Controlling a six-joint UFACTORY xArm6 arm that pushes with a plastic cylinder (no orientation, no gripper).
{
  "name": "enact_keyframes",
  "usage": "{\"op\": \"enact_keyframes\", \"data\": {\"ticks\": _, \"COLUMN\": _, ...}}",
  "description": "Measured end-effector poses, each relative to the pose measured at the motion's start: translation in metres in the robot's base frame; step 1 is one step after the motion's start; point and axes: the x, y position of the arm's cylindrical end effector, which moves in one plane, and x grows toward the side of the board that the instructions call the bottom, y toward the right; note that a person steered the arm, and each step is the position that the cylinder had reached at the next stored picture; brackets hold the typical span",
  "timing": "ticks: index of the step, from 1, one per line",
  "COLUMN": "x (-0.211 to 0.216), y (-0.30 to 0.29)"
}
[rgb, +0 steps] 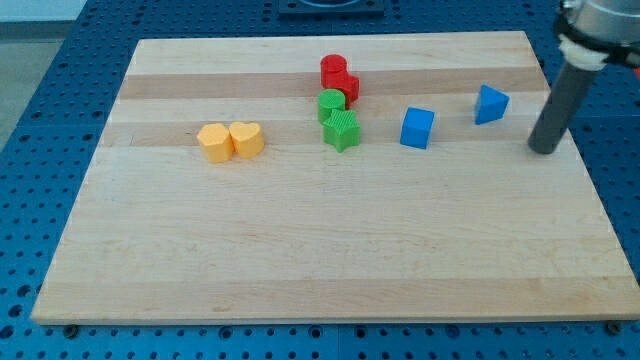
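At the three o'clock edge of the wooden board (330, 260), my tip (544, 150) is set down touching nothing; no fingers exist to open or close. Nearest, at ten o'clock of it, sits the blue triangular block (490, 104), then the blue cube (418, 127), judged light, rigid and easily slid. Green (341, 129), red (338, 76) and yellow blocks (231, 141) are clustered farther toward nine o'clock.

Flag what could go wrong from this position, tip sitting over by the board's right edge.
1. My tip sits near the board's right edge; the blue triangular block, its nearest, could slide off if nudged outward.
2. The red blocks and green blocks stand packed together, so contact with one would likely shift its neighbours.
3. The two yellow blocks touch; they may move as a pair.
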Motion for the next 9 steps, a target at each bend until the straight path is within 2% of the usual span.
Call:
{"op": "enact_keyframes", "data": {"ticks": 1, "x": -0.034, "y": 0.013}}
{"op": "enact_keyframes", "data": {"ticks": 3, "x": -0.094, "y": 0.003}}
{"op": "enact_keyframes", "data": {"ticks": 4, "x": -0.093, "y": -0.029}}
{"op": "enact_keyframes", "data": {"ticks": 6, "x": -0.057, "y": -0.073}}
{"op": "enact_keyframes", "data": {"ticks": 7, "x": -0.055, "y": -0.091}}
{"op": "enact_keyframes", "data": {"ticks": 9, "x": -0.019, "y": -0.094}}
